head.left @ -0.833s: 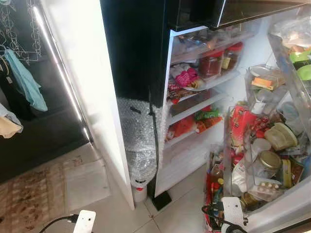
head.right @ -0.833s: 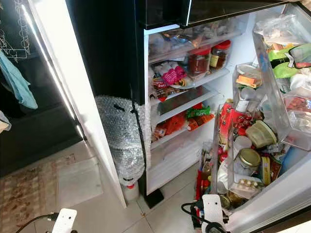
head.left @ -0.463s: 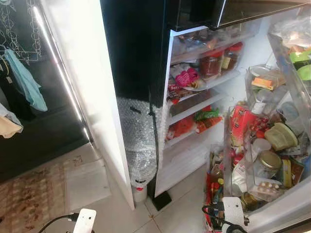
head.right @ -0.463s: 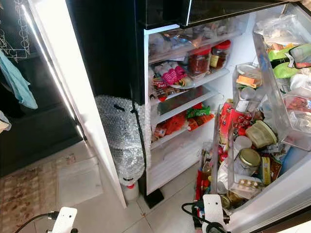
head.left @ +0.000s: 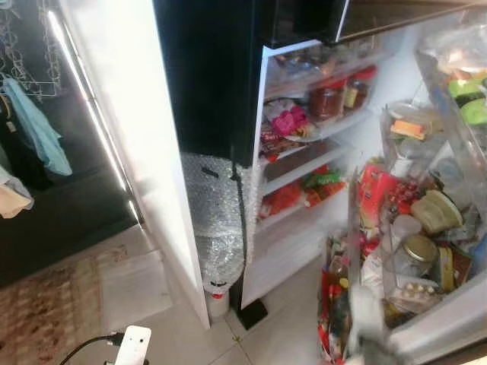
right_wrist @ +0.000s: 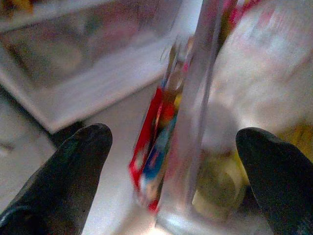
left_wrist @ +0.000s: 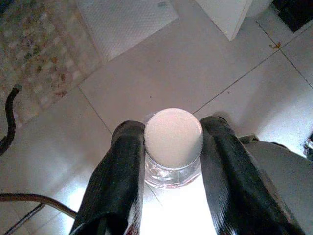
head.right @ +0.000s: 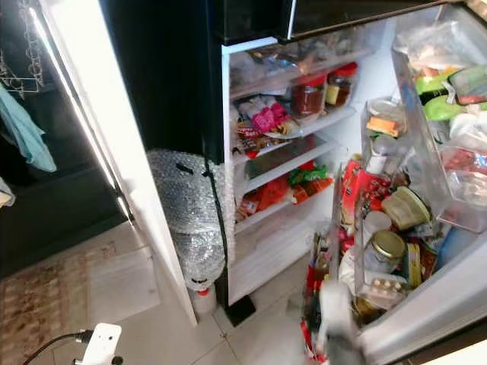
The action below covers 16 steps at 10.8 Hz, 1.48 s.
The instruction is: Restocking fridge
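Note:
My left gripper [left_wrist: 172, 128] is shut on the neck of a clear bottle [left_wrist: 173, 152] with a white cap, held low over the tiled floor. Its white wrist piece [head.left: 133, 346] shows at the bottom of the head view. The fridge [head.left: 304, 163] stands open with crowded shelves. Its door [head.left: 415, 251] swings out on the right, its racks packed with jars, tubs and packets. Blurred, my right arm [head.left: 364, 328] hangs low beside the door's bottom rack. My right gripper [right_wrist: 173, 134] is open, with the rack's clear edge [right_wrist: 195, 122] and a red packet [right_wrist: 151, 152] ahead of its fingers.
A bundle in bubble wrap [head.left: 217, 220] leans on the fridge's black side, over a small white bottle [head.left: 218, 298]. A white panel [head.left: 144, 167] stands to its left. A patterned rug [head.left: 46, 312] and a pale mat [head.left: 135, 287] lie on the tiles. Clothes [head.left: 34, 129] hang at far left.
My right arm has gone from sharp to blurred beside the door's bottom rack, so it is moving. The head view has shifted slightly. The left arm holds still.

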{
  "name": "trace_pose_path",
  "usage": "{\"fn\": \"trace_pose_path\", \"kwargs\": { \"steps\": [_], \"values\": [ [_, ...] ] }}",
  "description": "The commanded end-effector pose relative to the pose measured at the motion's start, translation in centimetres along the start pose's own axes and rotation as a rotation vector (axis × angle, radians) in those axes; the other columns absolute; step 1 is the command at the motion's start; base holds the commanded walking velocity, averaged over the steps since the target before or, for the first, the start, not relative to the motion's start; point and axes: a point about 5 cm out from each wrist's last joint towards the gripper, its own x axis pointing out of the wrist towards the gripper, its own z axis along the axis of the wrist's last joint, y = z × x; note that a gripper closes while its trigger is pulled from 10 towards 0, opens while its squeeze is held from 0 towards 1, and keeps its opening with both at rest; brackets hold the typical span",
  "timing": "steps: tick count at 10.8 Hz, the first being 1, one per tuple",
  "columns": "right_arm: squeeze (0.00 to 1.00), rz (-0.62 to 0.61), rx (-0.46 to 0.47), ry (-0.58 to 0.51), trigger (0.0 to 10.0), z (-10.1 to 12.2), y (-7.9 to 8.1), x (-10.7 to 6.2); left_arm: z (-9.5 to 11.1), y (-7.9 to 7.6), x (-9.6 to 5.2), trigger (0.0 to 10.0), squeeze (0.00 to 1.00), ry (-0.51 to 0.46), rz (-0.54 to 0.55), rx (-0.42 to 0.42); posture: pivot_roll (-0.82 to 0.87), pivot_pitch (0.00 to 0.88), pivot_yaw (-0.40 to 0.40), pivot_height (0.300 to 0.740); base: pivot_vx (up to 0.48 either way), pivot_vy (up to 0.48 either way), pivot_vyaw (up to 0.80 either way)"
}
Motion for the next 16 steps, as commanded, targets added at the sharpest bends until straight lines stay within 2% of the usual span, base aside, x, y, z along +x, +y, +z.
{"fn": "trace_pose_path", "kwargs": {
  "steps": [1,3,5,8,11,14,16],
  "values": [
    [0.0,-0.008,-0.003,0.046,10.0,-1.3,0.0,-0.4,-0.3,0.1,-0.1,10.0,0.0,0.009,0.003,0.009,-0.09,0.0,-0.026,0.74,0.0,0.0,0.0],
    [0.0,-0.029,-0.007,0.064,10.0,-1.9,-0.7,-0.6,-0.3,0.1,-0.1,10.0,0.0,0.012,0.003,0.012,-0.09,0.0,-0.025,0.74,0.0,0.0,0.0],
    [0.0,-0.024,-0.001,0.081,10.0,-2.2,-0.8,-0.7,-0.3,0.2,0.0,10.0,0.0,0.013,0.002,0.015,-0.09,0.0,-0.025,0.74,0.0,0.0,0.0],
    [0.0,0.059,0.014,0.043,10.0,-1.8,0.0,-0.7,-0.6,0.4,-0.1,10.0,0.0,0.018,0.007,0.018,-0.09,0.0,-0.025,0.74,0.0,0.0,0.0],
    [0.0,0.192,0.038,-0.002,10.0,-1.1,1.8,-0.7,-0.9,0.5,-0.2,10.0,0.0,0.027,0.009,0.02,-0.09,0.0,-0.025,0.74,0.0,0.0,0.0],
    [0.0,0.234,0.029,0.003,10.0,-1.1,2.8,-0.7,-0.8,0.4,-0.1,10.0,0.0,0.023,0.005,0.023,-0.09,0.0,-0.028,0.74,0.0,0.0,0.0],
    [0.0,0.245,0.047,-0.079,10.0,0.9,3.2,-0.2,-0.9,0.5,-0.1,10.0,0.0,0.026,0.008,0.029,-0.09,0.0,-0.027,0.74,0.0,0.0,0.0]
  ]
}}
